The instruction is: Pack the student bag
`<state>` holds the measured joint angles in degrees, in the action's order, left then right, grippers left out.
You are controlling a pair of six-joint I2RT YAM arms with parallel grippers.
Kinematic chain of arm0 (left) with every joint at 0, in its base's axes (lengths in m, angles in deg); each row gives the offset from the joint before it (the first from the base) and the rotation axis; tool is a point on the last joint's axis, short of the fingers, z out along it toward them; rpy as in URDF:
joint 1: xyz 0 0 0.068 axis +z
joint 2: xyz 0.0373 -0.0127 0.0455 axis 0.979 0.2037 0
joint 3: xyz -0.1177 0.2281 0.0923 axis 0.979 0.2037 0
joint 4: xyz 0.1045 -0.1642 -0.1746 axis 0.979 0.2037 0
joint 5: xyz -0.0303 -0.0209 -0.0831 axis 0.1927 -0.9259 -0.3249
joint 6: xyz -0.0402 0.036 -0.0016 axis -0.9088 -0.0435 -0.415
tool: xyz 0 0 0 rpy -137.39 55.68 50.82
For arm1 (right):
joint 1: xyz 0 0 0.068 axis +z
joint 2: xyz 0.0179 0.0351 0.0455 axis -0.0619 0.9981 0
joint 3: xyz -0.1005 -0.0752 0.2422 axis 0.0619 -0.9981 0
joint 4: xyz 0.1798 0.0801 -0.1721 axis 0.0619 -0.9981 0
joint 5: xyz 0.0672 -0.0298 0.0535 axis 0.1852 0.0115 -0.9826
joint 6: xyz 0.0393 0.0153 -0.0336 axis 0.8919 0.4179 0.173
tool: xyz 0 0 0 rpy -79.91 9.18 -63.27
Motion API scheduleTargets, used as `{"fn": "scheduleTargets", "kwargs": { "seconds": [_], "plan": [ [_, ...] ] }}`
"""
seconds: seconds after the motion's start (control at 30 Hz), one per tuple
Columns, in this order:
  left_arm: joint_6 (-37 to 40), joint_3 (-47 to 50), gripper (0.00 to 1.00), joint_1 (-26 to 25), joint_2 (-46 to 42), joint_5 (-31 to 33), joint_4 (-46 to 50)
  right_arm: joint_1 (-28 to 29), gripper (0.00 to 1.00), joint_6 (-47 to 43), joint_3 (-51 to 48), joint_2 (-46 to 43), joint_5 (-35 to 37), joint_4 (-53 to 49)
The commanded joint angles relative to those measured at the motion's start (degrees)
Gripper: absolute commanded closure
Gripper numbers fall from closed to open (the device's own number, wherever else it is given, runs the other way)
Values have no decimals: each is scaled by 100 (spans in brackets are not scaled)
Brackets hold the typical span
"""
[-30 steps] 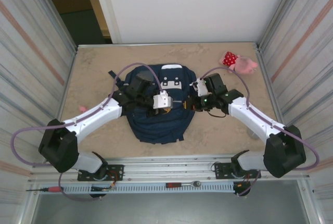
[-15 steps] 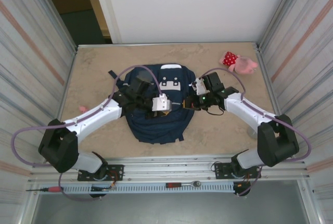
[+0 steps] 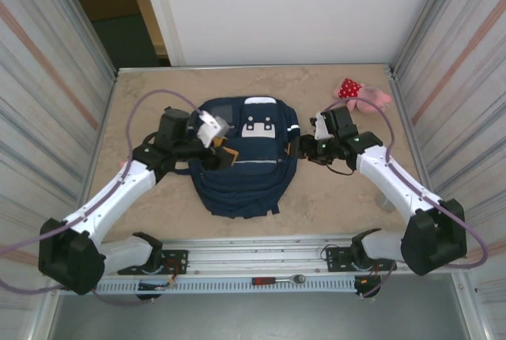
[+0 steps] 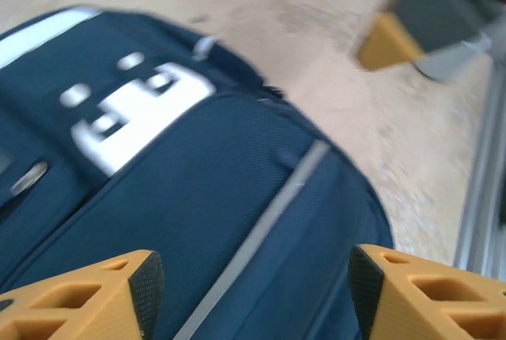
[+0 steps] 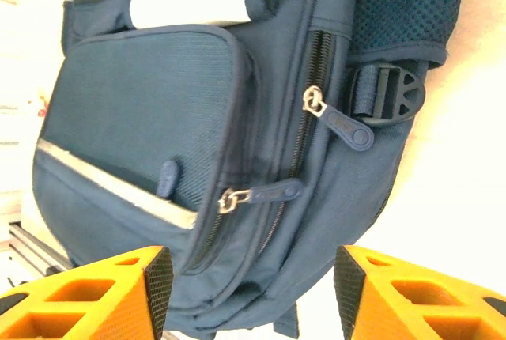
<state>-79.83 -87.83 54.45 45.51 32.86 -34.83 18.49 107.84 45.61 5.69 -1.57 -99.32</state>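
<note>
Though the student bag point(image 3: 241, 174) looked zipped, the plush toy point(image 3: 364, 96) lay unpacked nearby; left gripper point(image 4: 254, 285) and right gripper point(image 5: 251, 277) gaped, empty.

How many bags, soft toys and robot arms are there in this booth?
Student bag: 1
Pink plush toy: 1
Robot arms: 2, left and right
Total: 4
</note>
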Motion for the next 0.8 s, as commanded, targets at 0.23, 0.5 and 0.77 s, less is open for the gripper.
{"fn": "scheduleTargets", "kwargs": {
  "seconds": [0.23, 0.5, 0.77],
  "plan": [
    [-2565, 1073, 39, 545, -337, 727, 135, 1010, 47, 387, 377, 715, 159, 208],
    [-2858, 1481, 52, -240, 945, 1796, -124, 863, 53, 752, -415, 1974, 578, 1097],
    [-3423, 1559, 58, -1059, 1823, 2454, -862, 651, 54, 809, -816, 2393, 784, 1405]
  ]
}}
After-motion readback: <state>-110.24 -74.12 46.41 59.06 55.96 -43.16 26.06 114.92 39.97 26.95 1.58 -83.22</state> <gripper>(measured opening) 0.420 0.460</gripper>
